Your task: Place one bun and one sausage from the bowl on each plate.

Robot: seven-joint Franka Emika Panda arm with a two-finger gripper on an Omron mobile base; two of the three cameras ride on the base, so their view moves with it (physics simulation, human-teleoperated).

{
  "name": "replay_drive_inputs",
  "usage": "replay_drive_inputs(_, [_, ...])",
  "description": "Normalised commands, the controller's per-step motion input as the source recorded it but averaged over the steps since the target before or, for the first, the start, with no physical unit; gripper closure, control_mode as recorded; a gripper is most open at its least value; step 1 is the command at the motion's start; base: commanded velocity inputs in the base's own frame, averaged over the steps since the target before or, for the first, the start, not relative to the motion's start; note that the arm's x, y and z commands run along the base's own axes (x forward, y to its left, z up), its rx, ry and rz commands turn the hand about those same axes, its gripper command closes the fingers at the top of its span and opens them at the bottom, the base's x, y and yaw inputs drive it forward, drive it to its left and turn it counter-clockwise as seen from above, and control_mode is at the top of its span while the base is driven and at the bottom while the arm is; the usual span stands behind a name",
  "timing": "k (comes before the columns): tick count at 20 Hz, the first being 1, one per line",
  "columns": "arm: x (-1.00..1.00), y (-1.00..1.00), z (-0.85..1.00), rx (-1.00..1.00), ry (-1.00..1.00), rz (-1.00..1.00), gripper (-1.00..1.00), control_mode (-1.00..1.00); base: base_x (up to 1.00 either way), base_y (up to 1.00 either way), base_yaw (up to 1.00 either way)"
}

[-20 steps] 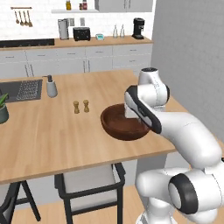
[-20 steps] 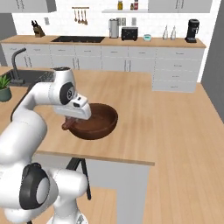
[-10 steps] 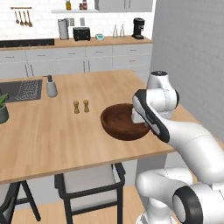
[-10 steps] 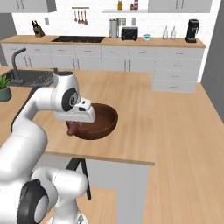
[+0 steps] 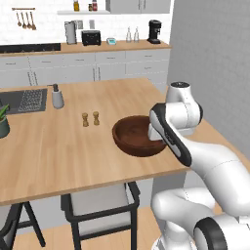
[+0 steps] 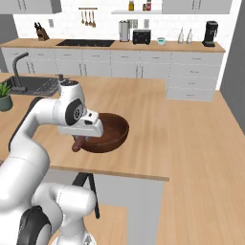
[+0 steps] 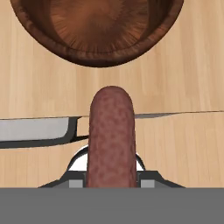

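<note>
Sausage [image 7: 110, 135], reddish-brown and mottled, clamped lengthwise in the gripper [image 6: 79, 141], fingers closed against its sides with the rounded end poking forward; in the right base view seen as a dark stub hanging below the hand, just beside the near rim of the bowl [image 6: 107, 132]. Held over the near edge of the island counter [image 5: 58, 146], right above the line where wood gives way to floor, clear of the bowl and not touching it. Bowl itself dark brown, thick-walled, standing toward the near right corner of the counter; as much of its interior as shows in the hand view looks bare, no bun made out there, though the near wall hides part of the bottom. No plate to be found on the visible stretch of counter, so nothing can be judged as delivered: by the look of things one sausage lifted out and in transit, placing not yet done, and nothing more seen in the bowl left to handle. Farther along the counter, salt and pepper shakers [image 5: 90, 118] near the middle, a grey dispenser [image 5: 57, 96] by the sink [image 5: 27, 99] at the far left, a potted plant [image 5: 3, 122] at the left edge. Stool [image 5: 100, 207] tucked beneath the near edge. Behind, a back wall of pale cabinets with toaster [image 5: 91, 37], coffee machine [image 5: 155, 31] and hanging utensils [image 5: 25, 18].
</note>
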Motion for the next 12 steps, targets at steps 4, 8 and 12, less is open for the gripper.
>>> replay_drive_inputs(4, [0.00,0.00,0.00,0.00,0.00,0.00,1.00,1.00,-0.87,0.38,0.00])
replay_drive_inputs(8, [0.00,0.00,0.00,0.00,0.00,0.00,1.00,1.00,-0.29,1.00,0.00])
replay_drive_inputs(12, [0.00,0.00,0.00,0.00,0.00,0.00,1.00,1.00,0.00,1.00,0.00])
